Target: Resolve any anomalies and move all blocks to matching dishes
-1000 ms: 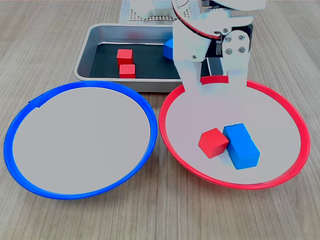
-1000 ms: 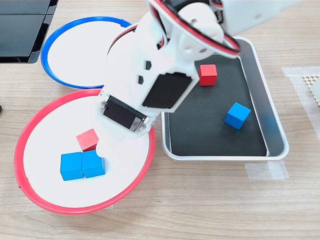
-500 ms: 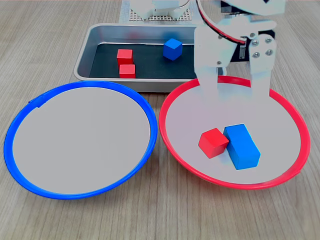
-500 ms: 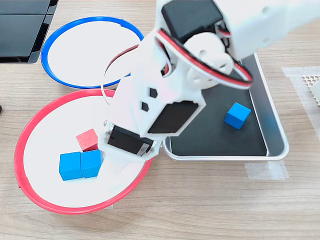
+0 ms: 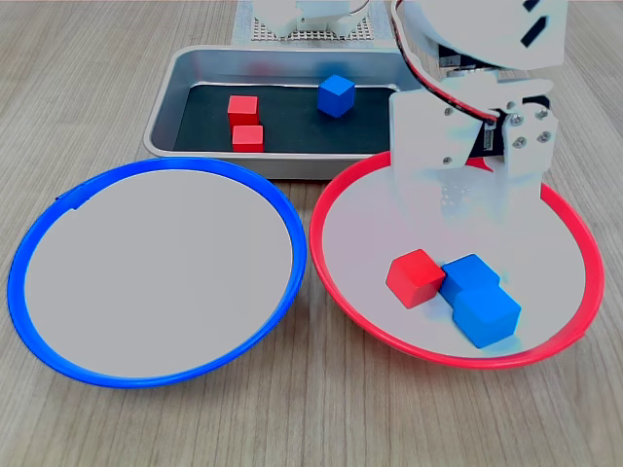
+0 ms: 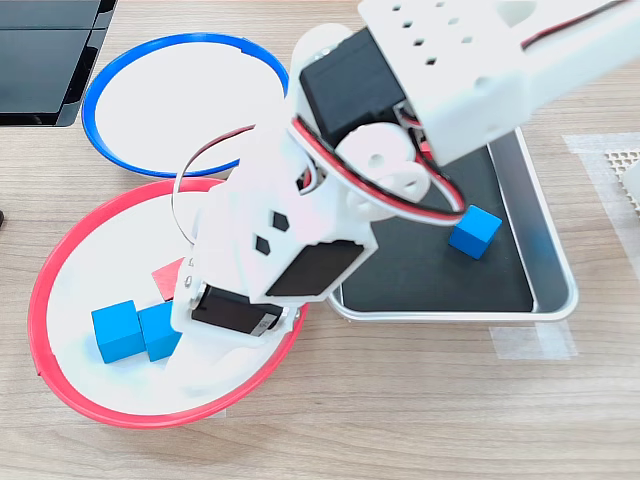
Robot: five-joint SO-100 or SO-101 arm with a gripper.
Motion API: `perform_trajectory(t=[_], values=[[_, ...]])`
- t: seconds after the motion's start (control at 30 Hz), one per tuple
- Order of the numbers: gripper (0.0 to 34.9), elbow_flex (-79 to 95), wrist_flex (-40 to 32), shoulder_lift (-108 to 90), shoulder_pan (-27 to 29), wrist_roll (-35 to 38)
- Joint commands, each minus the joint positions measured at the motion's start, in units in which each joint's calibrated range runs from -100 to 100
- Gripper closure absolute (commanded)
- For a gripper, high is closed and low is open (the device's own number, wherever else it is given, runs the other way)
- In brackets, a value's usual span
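The white gripper (image 5: 474,209) hangs low over the red-rimmed dish (image 5: 336,199), at the right of the first exterior view. Its two fingers are spread apart with nothing between them. In the second exterior view the arm's body covers the tips, so the gap cannot be seen there.

The red-rimmed dish holds three cubes. A red block (image 5: 415,277) sits near the middle of the dish. Just to its right in the first exterior view are two blue blocks. One blue block (image 5: 468,275) touches the red one. The other blue block (image 5: 486,314) sits in front of it, closer to the lower rim, turned a little. In the second exterior view the two blue blocks (image 6: 133,331) sit side by side at the lower left of the dish (image 6: 45,295), and only a corner of the red block (image 6: 165,279) peeks out from under the arm.

The blue-rimmed dish (image 5: 29,253) lies at the left of the first exterior view. It has no cubes in it.

The grey metal tray (image 5: 175,88) sits at the top of the first exterior view. On its dark bottom are two red blocks (image 5: 243,110) (image 5: 247,137) close together on the left and one blue block (image 5: 336,95) further right.
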Motion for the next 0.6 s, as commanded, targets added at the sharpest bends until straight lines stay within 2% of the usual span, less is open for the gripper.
perform_trajectory(t=[0.0,0.23,0.4,0.43,0.47,0.53,0.57], values=[[20.7,-2.3,-0.8,-0.8,1.4,1.1],[19.4,-1.2,-1.3,-2.4,4.0,3.5],[21.8,-0.2,-2.5,-2.5,3.9,3.6],[22.6,0.0,-2.6,-2.5,3.8,3.6],[26.7,0.6,-2.8,-2.6,3.1,3.6],[29.7,1.2,-2.9,-2.6,2.7,3.6],[32.4,1.5,-2.9,-2.7,2.6,3.5]])
